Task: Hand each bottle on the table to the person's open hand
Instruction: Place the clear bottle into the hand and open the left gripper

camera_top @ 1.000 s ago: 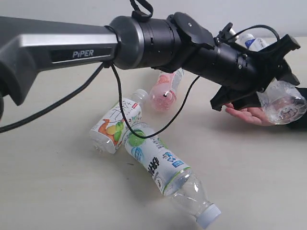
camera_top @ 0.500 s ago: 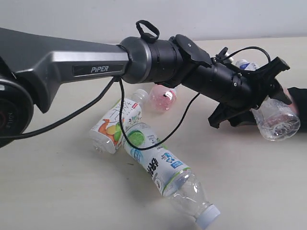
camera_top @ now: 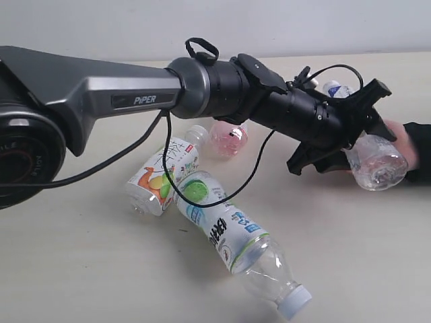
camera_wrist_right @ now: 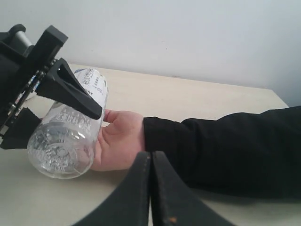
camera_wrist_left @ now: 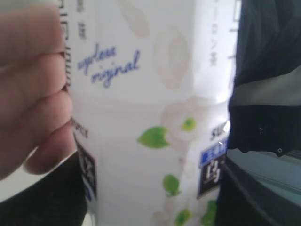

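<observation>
Reaching across from the left, the left gripper had its jaws set on either side of the slim bottle, gripping its white-labelled body at the right side of the table. That bottle lay tilted, its clear base turned toward the near side and its cap end toward the far side. We saw it pressed against the palm of the person's hand, which came in from the right out of a dark sleeve. In the left wrist view the person's fingers curled onto the label beside the black jaw, so both the hand and the gripper were touching the bottle. We could not tell whether its base rested on the table.

The right gripper hung near the sleeve with its two fingers pressed together and nothing between them.

Three more bottles lay on the table to the left of the handover, well apart from the hand. The pink bottle lay farthest back, partly hidden under the arm. The orange-fruit bottle lay on its side at the middle. The lime bottle lay touching it on the near right, stretching toward the near edge, where its pale cap pointed. A black cable drooped from the arm in front of these two.
</observation>
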Controlling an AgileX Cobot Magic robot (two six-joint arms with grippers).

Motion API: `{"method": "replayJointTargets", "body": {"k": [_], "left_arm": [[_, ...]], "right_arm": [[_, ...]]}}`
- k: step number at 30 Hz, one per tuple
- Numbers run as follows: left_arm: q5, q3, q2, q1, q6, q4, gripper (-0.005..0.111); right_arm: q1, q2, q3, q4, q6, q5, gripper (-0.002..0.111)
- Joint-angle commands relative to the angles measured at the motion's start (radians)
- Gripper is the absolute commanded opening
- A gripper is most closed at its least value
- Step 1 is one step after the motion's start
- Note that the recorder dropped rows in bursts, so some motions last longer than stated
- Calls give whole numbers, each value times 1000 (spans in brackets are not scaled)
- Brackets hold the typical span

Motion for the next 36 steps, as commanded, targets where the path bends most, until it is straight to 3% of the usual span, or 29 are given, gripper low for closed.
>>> {"method": "replayJointTargets", "body": {"k": [1, 4, 10, 22, 36], "left_arm": [[25, -5, 13, 0, 18, -13, 25], [31, -5, 13, 0, 29, -13, 26], [43, -5, 13, 0, 43, -17, 47], [75, -5, 13, 0, 133, -58, 70], [94, -5, 13, 3, 176, -78, 82]], "right_arm": [[1, -7, 4, 0, 0, -5, 0], [1, -7, 4, 0, 0, -5, 0], [1, -7, 4, 0, 0, -5, 0], [1, -7, 4, 0, 0, -5, 0], [1, -7, 4, 0, 0, -5, 0]]}}
